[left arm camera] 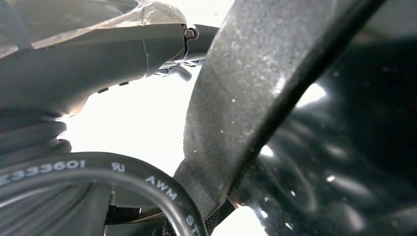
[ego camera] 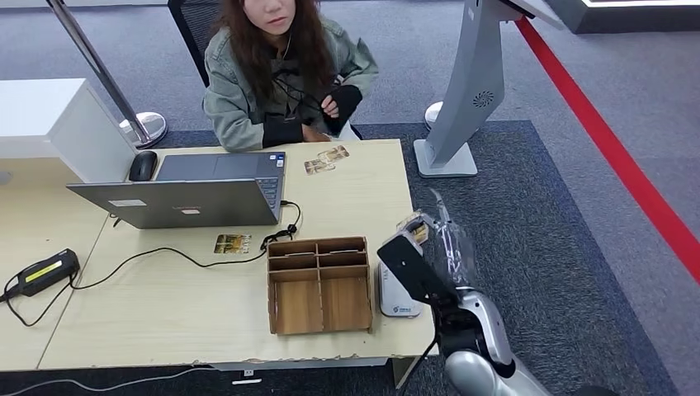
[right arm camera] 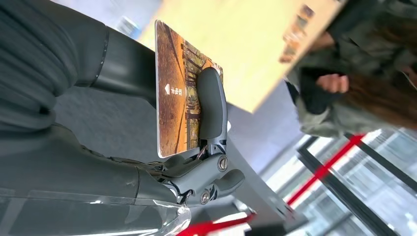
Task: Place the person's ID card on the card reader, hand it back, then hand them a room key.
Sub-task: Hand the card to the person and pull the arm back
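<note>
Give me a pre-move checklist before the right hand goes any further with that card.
1. Card held firmly: ok. The right hand pinches the card between the thumb and a finger.
2. Card reader unobstructed: cannot tell. The white reader sits at the table's near right corner, partly hidden behind the right hand.
3. Wooden organizer out of the path: ok. The organizer stands beside the reader, to its left.
4. Person ready to receive: not ok. The person has one hand on the table's far edge and the other near the chest, none reaching out.
5. Other cards out of the way: ok. Two cards lie at the far edge near the person.
6. Left hand state: cannot tell.
</note>
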You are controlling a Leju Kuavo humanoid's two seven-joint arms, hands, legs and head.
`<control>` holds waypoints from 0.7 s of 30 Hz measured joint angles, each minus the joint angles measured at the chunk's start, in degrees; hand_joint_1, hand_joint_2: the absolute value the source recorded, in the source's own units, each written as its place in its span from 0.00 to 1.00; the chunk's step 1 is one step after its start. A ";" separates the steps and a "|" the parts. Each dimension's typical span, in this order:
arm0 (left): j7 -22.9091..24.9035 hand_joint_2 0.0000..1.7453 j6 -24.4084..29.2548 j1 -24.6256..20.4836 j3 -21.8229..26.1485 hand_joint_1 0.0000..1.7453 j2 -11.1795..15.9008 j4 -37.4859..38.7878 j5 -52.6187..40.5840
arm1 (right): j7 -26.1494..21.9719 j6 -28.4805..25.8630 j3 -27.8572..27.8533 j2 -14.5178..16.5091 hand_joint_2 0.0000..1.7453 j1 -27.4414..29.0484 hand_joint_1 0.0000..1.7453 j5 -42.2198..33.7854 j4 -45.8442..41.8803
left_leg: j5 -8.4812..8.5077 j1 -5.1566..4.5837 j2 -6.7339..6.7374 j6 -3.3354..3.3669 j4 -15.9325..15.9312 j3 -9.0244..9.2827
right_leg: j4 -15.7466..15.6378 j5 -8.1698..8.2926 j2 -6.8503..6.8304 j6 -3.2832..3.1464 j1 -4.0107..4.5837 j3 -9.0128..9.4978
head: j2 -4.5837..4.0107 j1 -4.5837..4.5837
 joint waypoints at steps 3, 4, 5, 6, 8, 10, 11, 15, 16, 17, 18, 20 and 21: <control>-0.13 1.00 0.04 -0.04 -0.08 0.00 -0.02 -0.01 -0.60 | 1.50 1.62 0.16 -0.33 1.00 -3.65 1.00 1.28 -1.12 | 0.01 0.00 -0.02 0.01 0.00 0.00 | 0.00 0.00 -0.01 0.00 0.00 0.00 | 0.00 -0.01; -0.26 1.00 0.07 -0.05 -0.14 0.00 -0.04 -0.01 -0.80 | 1.78 1.94 0.25 -0.39 1.00 -4.60 1.00 1.39 -1.26 | 0.02 0.00 -0.02 0.00 0.00 -0.01 | 0.01 0.00 -0.01 0.00 0.00 0.01 | 0.00 -0.01; -0.38 1.00 0.10 -0.05 -0.21 0.00 -0.06 -0.02 -0.96 | 2.00 2.19 0.40 -0.43 1.00 -5.59 1.00 1.26 -1.33 | 0.01 -0.01 -0.02 0.00 0.00 -0.02 | 0.02 0.00 -0.01 0.00 0.00 0.01 | 0.00 -0.01; -0.48 1.00 0.15 -0.06 -0.30 0.00 -0.09 -0.02 -1.15 | 2.21 2.38 0.60 -0.42 1.00 -6.75 1.00 0.97 -1.28 | 0.01 -0.01 -0.01 0.00 0.00 -0.03 | 0.03 0.01 0.00 0.00 0.00 0.01 | 0.00 -0.01; -0.56 1.00 0.38 -0.12 -0.49 0.00 -0.17 -0.02 -1.58 | 2.44 2.50 0.97 -0.11 1.00 -9.54 1.00 -0.20 -0.76 | 0.01 -0.02 -0.01 0.00 0.00 -0.04 | 0.04 0.01 0.00 0.00 0.00 0.00 | 0.00 -0.01; -0.56 1.00 0.73 -0.14 -0.59 0.00 -0.35 -0.02 -1.90 | 2.30 2.26 1.27 0.52 1.00 -12.09 1.00 -1.75 0.16 | 0.02 -0.01 -0.05 0.00 0.00 -0.03 | 0.04 0.01 -0.02 0.00 0.01 -0.01 | 0.00 -0.01; -0.56 1.00 0.91 -0.13 -0.61 0.00 -0.45 -0.02 -1.98 | 2.09 2.03 1.44 0.92 1.00 -13.12 1.00 -2.53 0.72 | 0.02 -0.01 -0.07 0.00 0.00 -0.04 | 0.04 0.01 -0.04 0.00 0.01 0.00 | 0.00 0.01; -0.56 1.00 1.33 -0.12 -0.64 0.00 -0.88 -0.02 -2.30 | 0.77 0.60 2.27 3.09 1.00 -16.73 1.00 -4.60 3.95 | 0.02 0.00 -0.07 0.00 -0.01 -0.05 | 0.05 0.01 -0.04 0.00 0.02 0.01 | 0.00 0.00; -0.55 1.00 1.39 -0.12 -0.65 0.00 -1.00 -0.02 -2.38 | 0.49 0.27 2.49 3.64 1.00 -17.44 1.00 -4.91 4.81 | 0.02 0.00 -0.08 0.00 -0.01 -0.05 | 0.05 0.01 -0.05 0.00 0.02 0.01 | 0.00 0.01; -0.55 1.00 1.44 -0.12 -0.66 0.00 -1.17 -0.02 -2.44 | 0.22 0.02 2.73 4.19 1.00 -18.07 1.00 -5.15 5.75 | 0.02 0.01 -0.09 0.00 -0.01 -0.05 | 0.05 0.01 -0.06 0.00 0.02 0.00 | 0.00 0.00; -0.54 1.00 1.49 -0.13 -0.67 0.00 -1.32 -0.02 -2.46 | 0.01 -0.18 2.99 4.81 1.00 -18.66 1.00 -5.37 6.79 | 0.02 0.01 -0.09 -0.01 -0.01 -0.05 | 0.05 0.00 -0.06 0.00 0.02 0.00 | 0.00 0.00; -0.53 1.00 1.57 -0.15 -0.69 0.00 -1.62 -0.02 -2.49 | -0.26 -0.51 3.49 5.98 1.00 -19.73 1.00 -5.70 8.73 | 0.02 0.01 -0.08 -0.01 -0.01 -0.05 | 0.05 0.01 -0.06 0.00 0.02 0.00 | 0.00 -0.01; -0.52 1.00 1.62 -0.15 -0.69 0.00 -1.73 -0.02 -2.48 | -0.32 -0.65 3.73 6.47 1.00 -20.18 1.00 -5.84 9.53 | 0.02 0.01 -0.09 -0.01 -0.01 -0.05 | 0.05 0.00 -0.06 0.00 0.02 -0.01 | 0.00 0.00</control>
